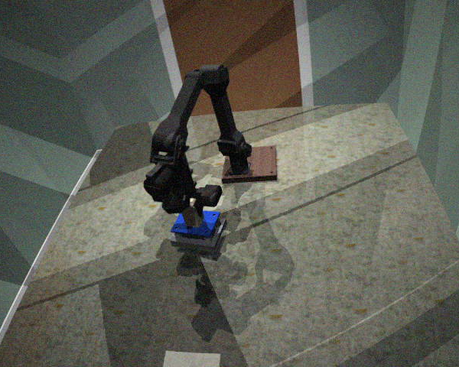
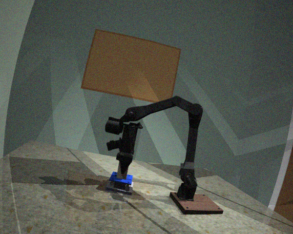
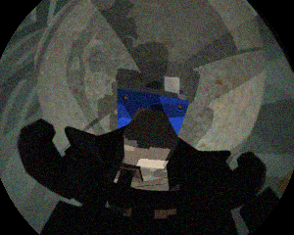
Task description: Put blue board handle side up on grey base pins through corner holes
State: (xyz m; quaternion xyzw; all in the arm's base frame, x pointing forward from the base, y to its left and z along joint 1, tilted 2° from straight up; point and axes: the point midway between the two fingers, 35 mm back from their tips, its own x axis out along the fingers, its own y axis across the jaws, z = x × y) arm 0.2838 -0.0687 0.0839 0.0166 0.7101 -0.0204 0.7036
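The blue board is handle side up, directly over the grey base. It looks about level, with a dark gap and parts of the posts showing between board and base plate. In the wrist view gold spots show at its two far corner holes. The near holes are hidden there, and whether the board lies fully on all four posts cannot be told. My gripper points down and is shut on the board's handle, which the fingers mostly hide.
My arm stands on a brown mounting plate, behind the base in the top view. A pale square lies at the table's near side. Shadows of the arm fall across the table.
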